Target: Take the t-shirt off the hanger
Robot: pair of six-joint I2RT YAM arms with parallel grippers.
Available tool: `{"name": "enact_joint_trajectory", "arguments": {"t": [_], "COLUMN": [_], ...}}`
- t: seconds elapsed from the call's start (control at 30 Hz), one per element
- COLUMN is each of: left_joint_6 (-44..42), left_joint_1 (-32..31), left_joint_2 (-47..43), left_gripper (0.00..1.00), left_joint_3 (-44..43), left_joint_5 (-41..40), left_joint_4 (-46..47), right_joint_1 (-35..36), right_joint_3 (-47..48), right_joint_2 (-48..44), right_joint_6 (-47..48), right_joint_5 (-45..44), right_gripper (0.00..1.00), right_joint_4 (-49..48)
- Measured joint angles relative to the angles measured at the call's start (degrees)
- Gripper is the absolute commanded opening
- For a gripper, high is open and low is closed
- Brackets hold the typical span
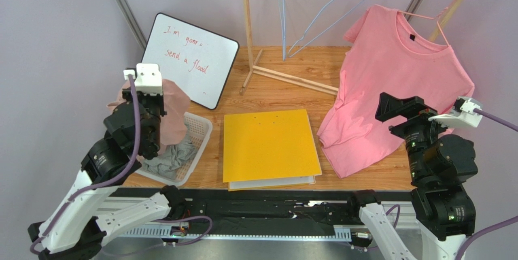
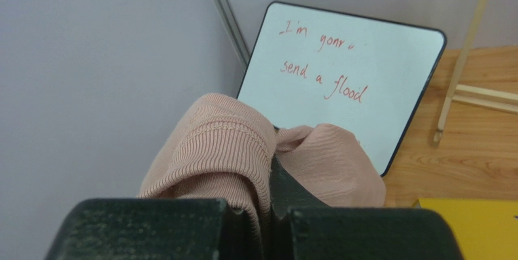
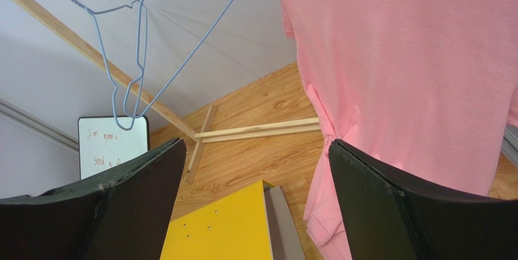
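Observation:
A pink t-shirt [image 1: 395, 84] hangs on a pink hanger [image 1: 425, 16] from the rail at the back right, and its lower hem rests bunched on the table. It also fills the right of the right wrist view [image 3: 401, 59]. My right gripper [image 1: 398, 117] is open and empty just in front of the shirt's lower part, its jaws [image 3: 256, 147] wide apart. My left gripper [image 1: 152, 105] is shut on a tan ribbed garment [image 2: 225, 144] and holds it over the white basket [image 1: 197, 132].
Blue wire hangers [image 1: 328, 11] hang on the wooden rack [image 1: 246, 23] at the back centre. A whiteboard [image 1: 191, 59] leans at the back left. A yellow folder [image 1: 267, 144] lies mid-table. Grey clothing [image 1: 170, 160] lies in the basket.

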State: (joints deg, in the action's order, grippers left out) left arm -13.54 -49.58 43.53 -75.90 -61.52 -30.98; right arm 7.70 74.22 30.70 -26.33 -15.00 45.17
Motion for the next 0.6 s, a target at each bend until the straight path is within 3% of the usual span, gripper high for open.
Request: {"name": "enact_joint_trajectory", "arguments": {"t": [0.07, 0.2, 0.37, 0.6], "left_joint_6": [6.1, 20.5, 37.6, 59.5], "left_joint_1": [4.4, 22.0, 39.5, 48.7], "left_joint_2": [1.2, 7.0, 8.9, 3.3], "left_gripper": [0.00, 0.00, 0.00, 0.00], "left_joint_3": [0.5, 1.7, 12.3, 27.1], "left_joint_5": [2.2, 14.9, 26.1, 27.5], "left_joint_4": [-5.0, -11.3, -14.7, -17.7], "right_joint_1": [0.0, 0.0, 0.0, 0.0], "right_joint_3": [-0.4, -0.9, -1.0, -1.1], "right_joint_2": [0.0, 0.0, 0.0, 0.3], "right_joint_6": [0.0, 0.4, 1.5, 2.6], "right_joint_5": [0.2, 0.2, 0.2, 0.2], "right_gripper": [0.95, 0.95, 0.95, 0.95], "right_joint_4": [0.0, -0.1, -0.1, -0.2]}}
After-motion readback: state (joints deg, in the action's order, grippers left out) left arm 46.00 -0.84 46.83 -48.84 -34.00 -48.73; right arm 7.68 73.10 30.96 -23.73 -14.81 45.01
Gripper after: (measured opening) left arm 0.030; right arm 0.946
